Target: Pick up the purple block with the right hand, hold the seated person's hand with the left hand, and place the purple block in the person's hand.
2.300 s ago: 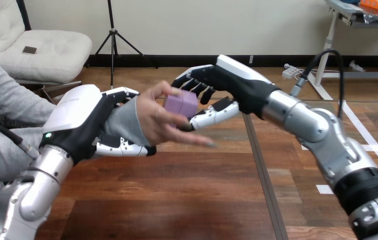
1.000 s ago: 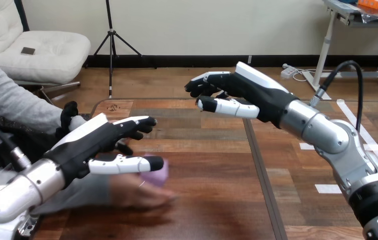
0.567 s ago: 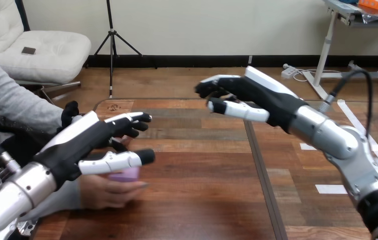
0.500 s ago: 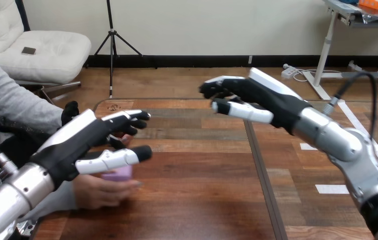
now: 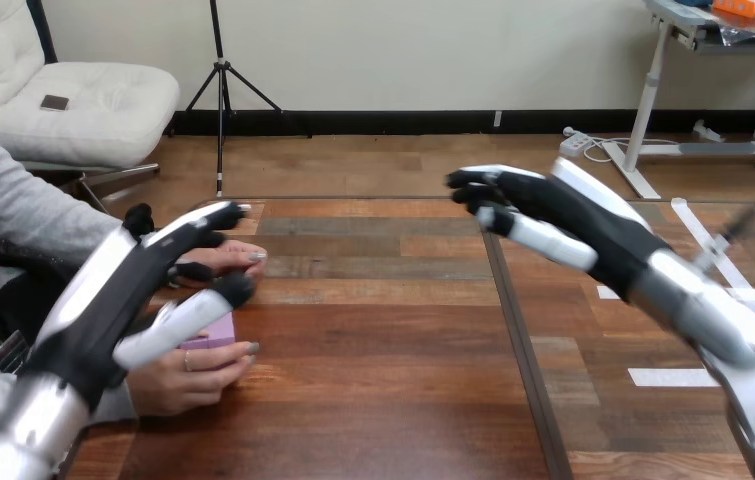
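We've let go: purple block [image 5: 210, 337] now sits in the person's nearer hand [image 5: 175, 380]; left hand [image 5: 118, 300] & right hand [image 5: 575, 215] both slack, empty, pulling back. Handover prob. done.

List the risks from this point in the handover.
1. The left hand, fingers straight, hangs close over the person's hand that grips the purple block; lowering could bump the block loose or press that hand.
2. The right hand is open over the table; a swing toward the person might strike them.
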